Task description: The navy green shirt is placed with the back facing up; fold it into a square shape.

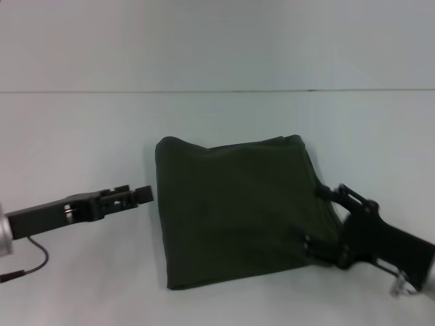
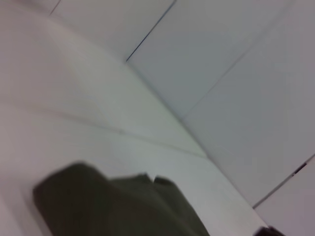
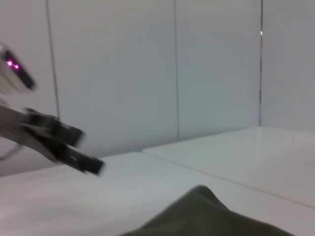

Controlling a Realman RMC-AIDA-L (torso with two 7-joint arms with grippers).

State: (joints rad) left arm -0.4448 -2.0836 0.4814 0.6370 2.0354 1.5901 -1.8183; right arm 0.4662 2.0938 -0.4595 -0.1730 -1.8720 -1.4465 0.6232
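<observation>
White table [image 1: 81, 272], pale panelled wall [image 3: 216, 73] behind, thin dark seams, even light

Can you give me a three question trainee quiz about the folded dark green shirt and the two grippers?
1. True or false: the dark olive-green cloth shirt lies folded into a rough square on the white table.
2. Which gripper is at the shirt's edge? A) left gripper B) right gripper
3. Fill in: the left gripper sits just off the shirt's ____ edge.

Key: 1 true; 2 B; 3 left.
</observation>
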